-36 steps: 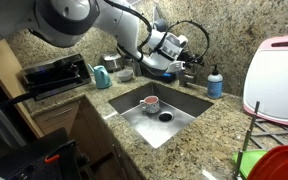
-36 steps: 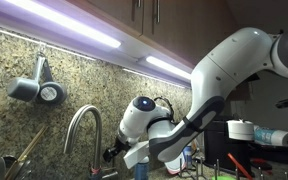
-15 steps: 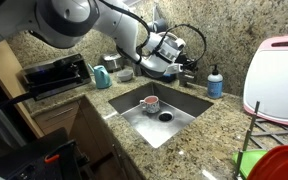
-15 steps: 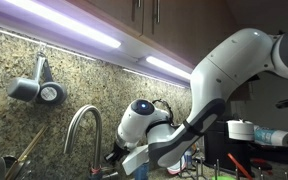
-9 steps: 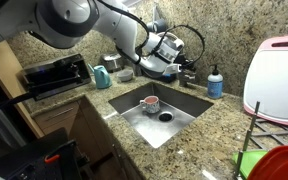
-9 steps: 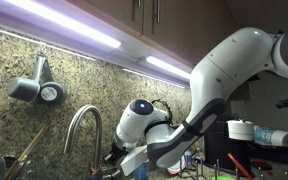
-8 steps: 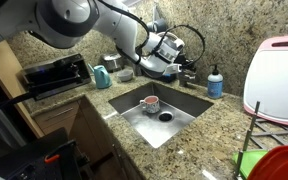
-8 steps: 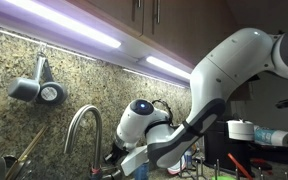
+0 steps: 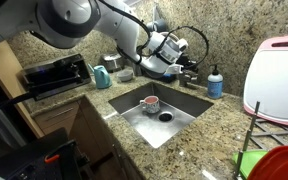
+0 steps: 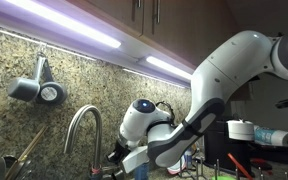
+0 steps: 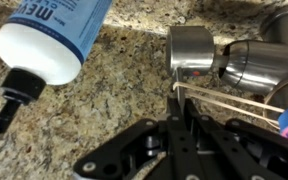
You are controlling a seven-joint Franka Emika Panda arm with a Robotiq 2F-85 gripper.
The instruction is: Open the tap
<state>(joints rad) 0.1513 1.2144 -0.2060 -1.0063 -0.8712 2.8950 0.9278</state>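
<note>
The tap (image 10: 77, 122) is a chrome gooseneck arching over the sink. In the wrist view its shiny base (image 11: 191, 52) lies just ahead of my fingers, and a thin lever (image 11: 239, 100) runs from it back to my fingertips. My gripper (image 11: 176, 100) is shut, with the lever's near end pinched between the fingertips. In both exterior views the gripper (image 9: 187, 63) (image 10: 112, 155) sits low at the foot of the tap, and the arm hides the lever there.
A blue-and-white soap bottle (image 11: 49, 35) (image 9: 215, 82) stands close beside the tap on the granite counter. The steel sink (image 9: 189, 104) holds a cup (image 9: 150, 102). A black appliance (image 9: 54, 74), a pink-white cutting board (image 9: 279, 70) and a dish rack (image 9: 269, 150) stand around it.
The wrist has shifted very slightly at the tap's base. Nothing else has visibly moved.
</note>
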